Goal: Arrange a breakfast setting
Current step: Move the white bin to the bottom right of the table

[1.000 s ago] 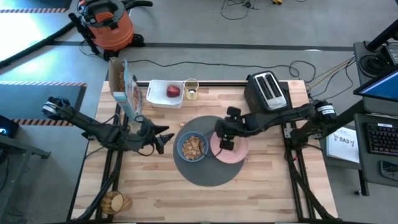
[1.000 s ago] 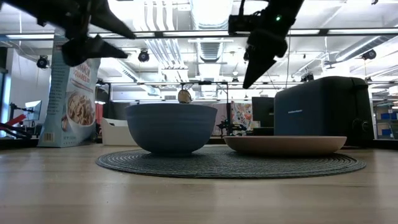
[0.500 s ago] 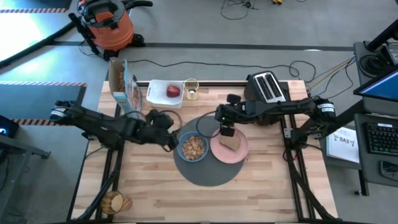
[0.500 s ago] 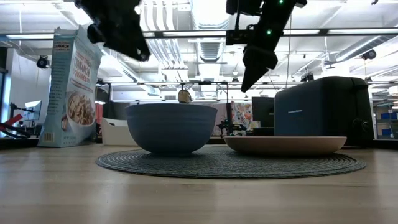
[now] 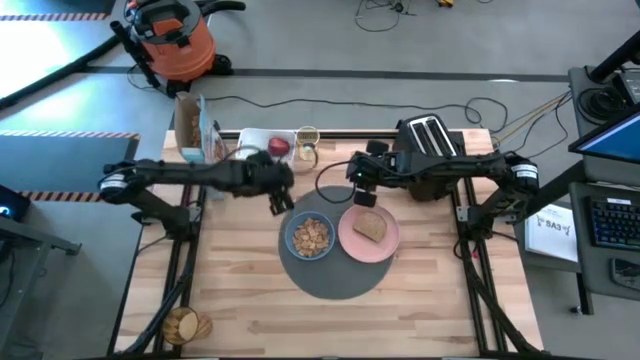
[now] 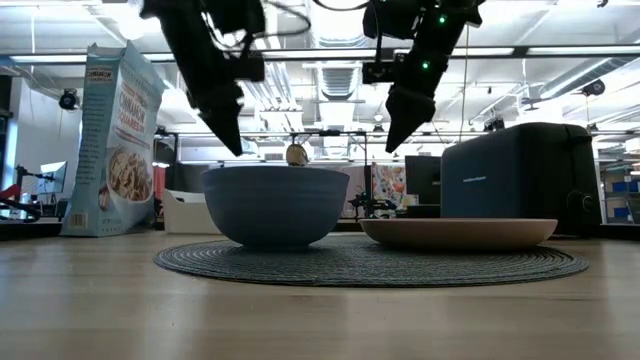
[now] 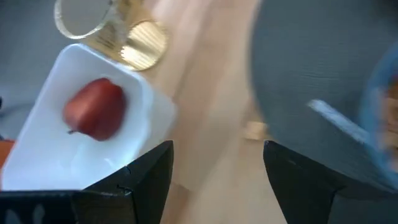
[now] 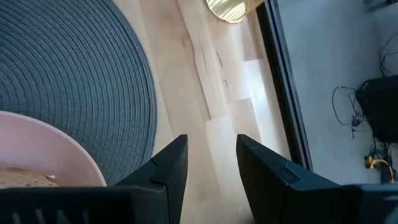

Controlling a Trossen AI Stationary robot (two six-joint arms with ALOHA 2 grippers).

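Two things remain off the mat [image 5: 330, 262]: the apple [image 7: 94, 116] in the white tray [image 7: 37, 163] and the glass [image 5: 307, 143] beside that tray. The left gripper [image 5: 279, 197], fingers apart and empty, hangs between tray and mat; it should probably centre over the apple and descend straight. The right gripper [image 5: 362, 194], narrowly parted and empty, hovers just beyond the plate [image 5: 385, 243] carrying the toast [image 5: 371, 226].

My 2 arms are dark, jointed tubes with silver bands near the bases; each gripper carries 2 black, wedge-shaped fingers, and the right wrist shows small green lights.
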